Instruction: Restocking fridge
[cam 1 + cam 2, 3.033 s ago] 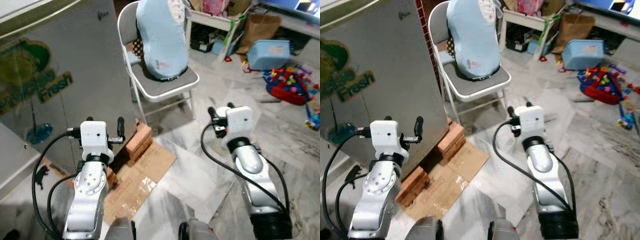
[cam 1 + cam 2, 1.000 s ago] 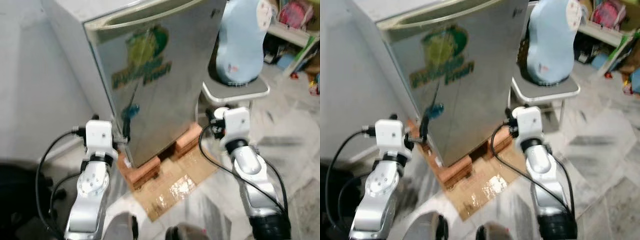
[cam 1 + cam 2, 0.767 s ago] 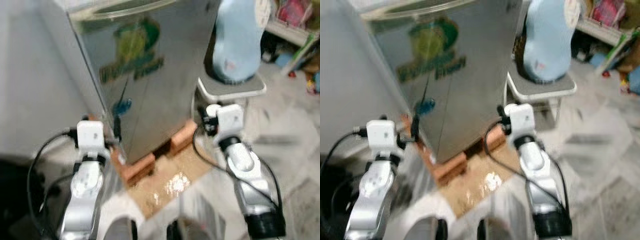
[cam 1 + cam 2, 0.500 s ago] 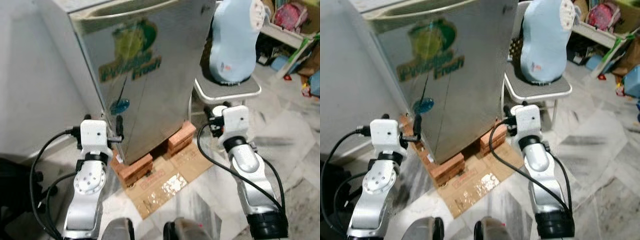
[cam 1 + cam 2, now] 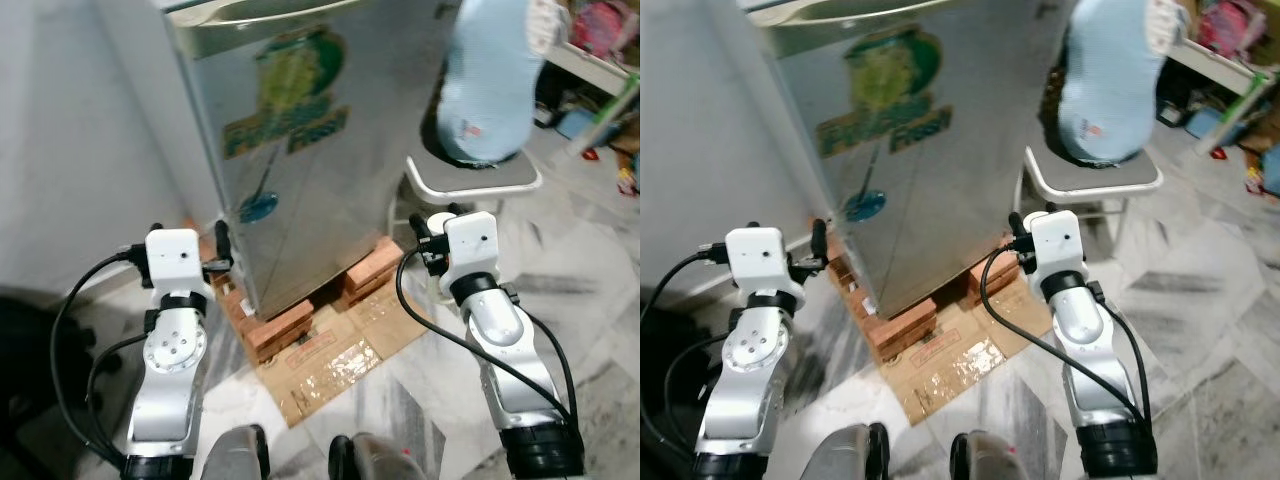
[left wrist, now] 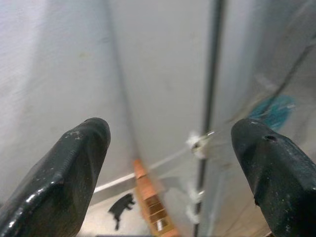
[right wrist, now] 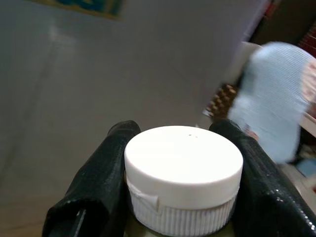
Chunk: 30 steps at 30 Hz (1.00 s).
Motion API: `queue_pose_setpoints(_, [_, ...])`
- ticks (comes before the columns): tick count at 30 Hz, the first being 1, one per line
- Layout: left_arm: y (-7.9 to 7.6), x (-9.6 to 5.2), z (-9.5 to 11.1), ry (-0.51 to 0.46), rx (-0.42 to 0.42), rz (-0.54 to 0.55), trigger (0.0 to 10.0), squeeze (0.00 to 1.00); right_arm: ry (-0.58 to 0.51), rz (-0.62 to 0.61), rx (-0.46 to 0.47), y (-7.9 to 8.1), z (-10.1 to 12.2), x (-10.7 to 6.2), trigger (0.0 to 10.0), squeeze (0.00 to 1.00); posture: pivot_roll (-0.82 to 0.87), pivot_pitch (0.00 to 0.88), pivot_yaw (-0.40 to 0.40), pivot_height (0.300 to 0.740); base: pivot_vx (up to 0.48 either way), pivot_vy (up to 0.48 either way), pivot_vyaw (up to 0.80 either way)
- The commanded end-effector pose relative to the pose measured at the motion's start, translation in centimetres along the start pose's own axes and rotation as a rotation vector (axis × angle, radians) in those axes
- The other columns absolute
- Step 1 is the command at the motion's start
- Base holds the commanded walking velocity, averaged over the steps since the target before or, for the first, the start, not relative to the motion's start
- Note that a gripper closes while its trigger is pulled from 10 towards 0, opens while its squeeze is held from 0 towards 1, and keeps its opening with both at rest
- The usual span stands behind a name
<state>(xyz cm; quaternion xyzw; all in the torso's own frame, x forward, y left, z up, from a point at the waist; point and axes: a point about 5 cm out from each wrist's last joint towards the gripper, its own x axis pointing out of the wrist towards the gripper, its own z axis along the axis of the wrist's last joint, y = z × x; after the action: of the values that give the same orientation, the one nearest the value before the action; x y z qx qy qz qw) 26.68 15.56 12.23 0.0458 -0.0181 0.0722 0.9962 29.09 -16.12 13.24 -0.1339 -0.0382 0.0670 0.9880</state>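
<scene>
One silver fridge (image 5: 300,150) stands tall at the upper middle, door closed. The right gripper (image 7: 183,197) fingers squeeze one bottle with a white cap (image 7: 183,163), pointing at the fridge. The left gripper (image 6: 168,163) fingers are spread wide, holding nothing.

marble floor (image 5: 590,300) (grey-veined), folding chair (image 5: 478,180)

Two silver, rounded arms are seen, each capped by a boxy white wrist block. Black cables are looped from each block down along the arm. Glossy black fingers (image 6: 74,168) with blunt, scuffed tips are shown, and dark collars ring the forearm bases.
</scene>
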Motion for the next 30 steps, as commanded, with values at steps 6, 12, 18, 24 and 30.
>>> queue_pose_setpoints(6, [-0.11,-0.22,-0.27,0.008,0.000,0.002,10.0,0.00,-0.037,0.002,0.010,-0.07,0.71,0.09,10.0,0.00,0.01,0.119,-0.055,0.740,0.000,-0.281,0.25])
queue_pose_setpoints(12, [-0.10,-0.31,-0.36,0.010,-0.004,0.004,10.0,0.00,-0.032,0.001,0.012,-0.19,0.56,0.01,10.0,0.00,0.01,0.121,-0.051,0.740,0.000,-0.289,0.00])
queue_pose_setpoints(18, [0.06,-0.27,-0.36,0.011,0.004,0.009,10.0,0.00,-0.030,0.012,0.016,0.18,0.46,-0.22,10.0,0.00,0.01,0.121,-0.045,0.740,0.000,-0.040,0.00])
queue_pose_setpoints(24, [0.31,-0.23,-0.26,0.000,0.022,0.044,10.0,0.00,-0.033,0.029,0.010,0.29,0.43,-0.35,10.0,0.00,0.01,0.119,-0.047,0.740,0.000,0.000,0.00])
queue_pose_setpoints(30, [0.53,-0.16,-0.23,-0.005,-0.001,0.033,10.0,0.00,-0.042,0.036,0.008,0.26,0.63,-0.18,10.0,0.00,0.01,0.120,-0.050,0.740,0.000,0.000,0.39])
